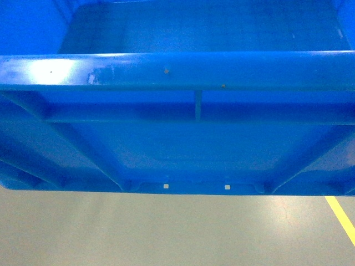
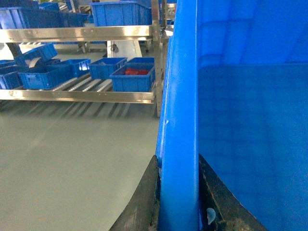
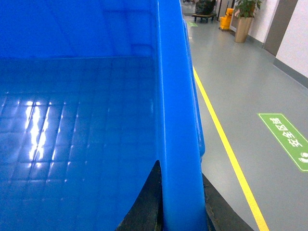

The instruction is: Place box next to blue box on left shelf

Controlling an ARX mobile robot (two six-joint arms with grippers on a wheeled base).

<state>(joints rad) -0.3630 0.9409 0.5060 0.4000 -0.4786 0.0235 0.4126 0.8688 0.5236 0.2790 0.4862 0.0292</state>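
The glossy, ribbed plastic box [image 1: 177, 72] shows a grid-patterned floor, bare inside; both grippers clench its thick rim. Left gripper [image 2: 178, 202] pinches one wall; right gripper [image 3: 180, 207] the opposite.

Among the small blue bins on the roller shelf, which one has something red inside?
The bin nearest the shelf's metal post, at the right end of the row. Red contents show over its rim; the other bins there show none.

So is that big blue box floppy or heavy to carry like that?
Probably stiff: the box has a thick rim and ribbed walls. Likely light for its size, since its floor looks bare. The glossy plastic may be slippery, so the left claw and right claw each pinch a side wall.
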